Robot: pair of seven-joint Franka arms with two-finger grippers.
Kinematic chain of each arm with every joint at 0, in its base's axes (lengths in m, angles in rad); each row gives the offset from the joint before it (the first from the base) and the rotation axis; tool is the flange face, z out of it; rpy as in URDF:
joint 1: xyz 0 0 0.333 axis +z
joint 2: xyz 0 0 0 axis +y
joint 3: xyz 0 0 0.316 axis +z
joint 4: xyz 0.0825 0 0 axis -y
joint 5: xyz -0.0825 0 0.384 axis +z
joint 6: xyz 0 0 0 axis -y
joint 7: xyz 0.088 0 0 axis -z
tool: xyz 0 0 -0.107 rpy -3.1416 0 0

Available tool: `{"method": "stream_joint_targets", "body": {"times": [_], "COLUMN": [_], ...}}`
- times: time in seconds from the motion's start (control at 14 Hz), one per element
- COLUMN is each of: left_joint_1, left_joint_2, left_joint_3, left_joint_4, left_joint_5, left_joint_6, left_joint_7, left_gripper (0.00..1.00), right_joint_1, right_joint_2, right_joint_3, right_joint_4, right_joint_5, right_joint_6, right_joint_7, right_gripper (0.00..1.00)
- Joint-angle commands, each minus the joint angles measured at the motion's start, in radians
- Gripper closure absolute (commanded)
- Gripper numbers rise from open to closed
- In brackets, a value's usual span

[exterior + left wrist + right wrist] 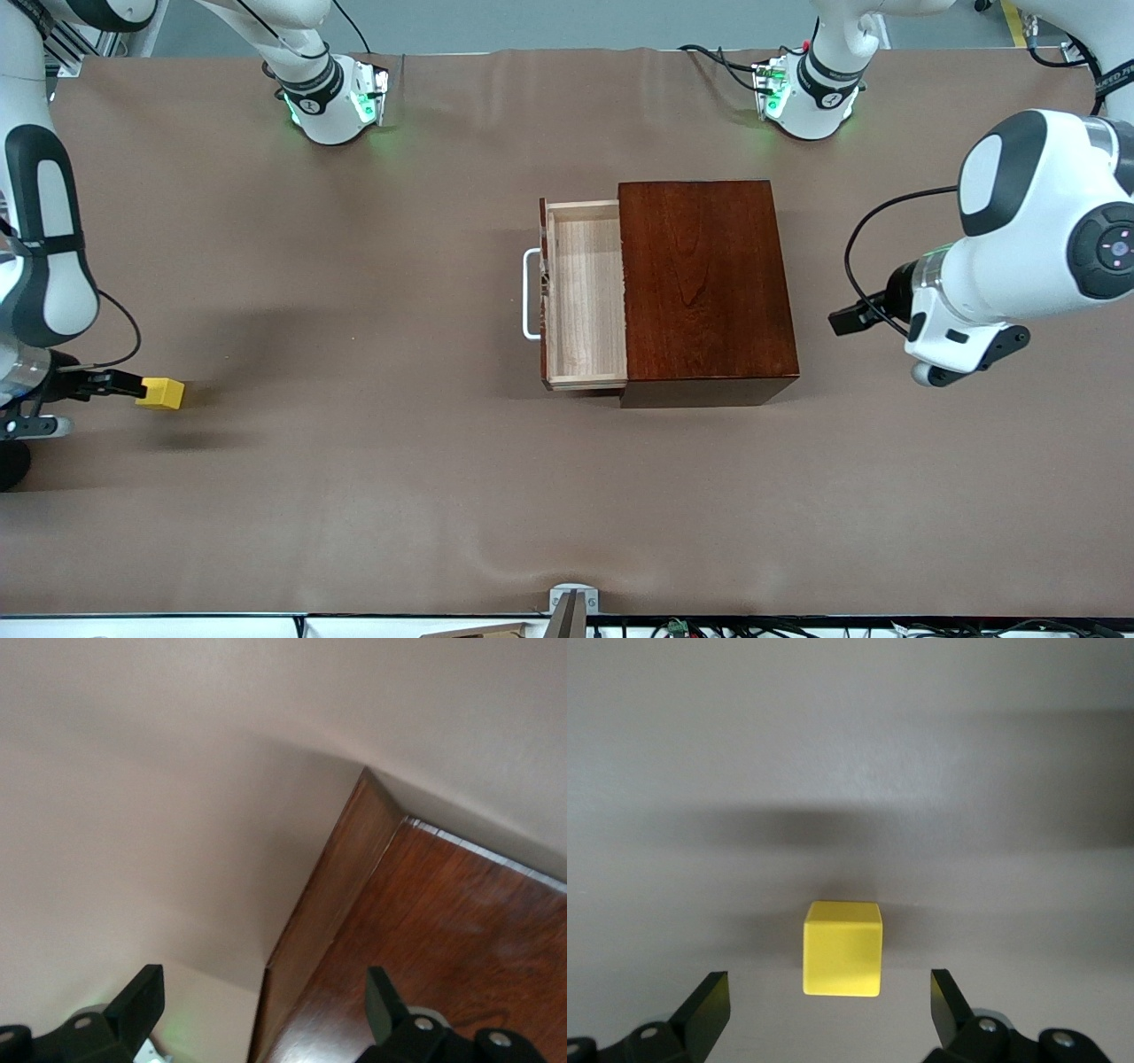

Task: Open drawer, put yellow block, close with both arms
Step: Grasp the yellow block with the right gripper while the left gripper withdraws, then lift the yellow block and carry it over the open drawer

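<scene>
The yellow block [160, 392] lies on the brown table cover at the right arm's end. My right gripper [128, 385] is low beside it, open, with the block [842, 948] just ahead of its fingertips and a wide gap on either side. The drawer [585, 292] stands pulled out of the dark wooden box [704, 283] toward the right arm's end, its pale tray bare and its white handle [530, 292] outermost. My left gripper [837, 321] hangs open by the box's end toward the left arm. Its wrist view shows the box's edge [425, 930] and nothing between the fingers.
The brown cover [354, 496] spreads over the whole table, with slight wrinkles near the front edge. Both arm bases [337, 102] [802, 97] glow green along the edge farthest from the front camera. A small metal bracket [573, 598] sits at the front edge.
</scene>
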Motion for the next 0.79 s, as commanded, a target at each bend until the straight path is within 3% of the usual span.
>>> {"method": "stream_joint_targets", "body": {"times": [0.0,0.29,0.64,0.71], "left_joint_1": [0.002,0.016,0.137,0.146], "left_joint_2": [-0.115,-0.126,-0.165,-0.166], "left_joint_3": [-0.004,0.003,-0.003,-0.003], "left_joint_4": [-0.136,-0.14,-0.141,-0.14], "left_joint_5": [0.056,0.065,0.067,0.067], "left_joint_6": [0.013,0.015,0.016,0.016], "left_joint_7": [0.083,0.212,0.436,0.462], "left_gripper": [0.0,0.0,0.0,0.0], "right_joint_1": [-0.019,-0.014,-0.016,-0.02], "right_joint_2": [0.023,0.077,0.117,0.119], "right_joint_3": [0.016,0.018,0.018,0.018], "right_joint_4": [-0.024,-0.024,-0.024,-0.024], "right_joint_5": [0.015,0.015,0.014,0.014], "right_joint_6": [0.035,0.095,0.104,0.102], "right_joint_7": [0.059,0.062,0.061,0.053], "right_gripper": [0.0,0.0,0.0,0.22]}}
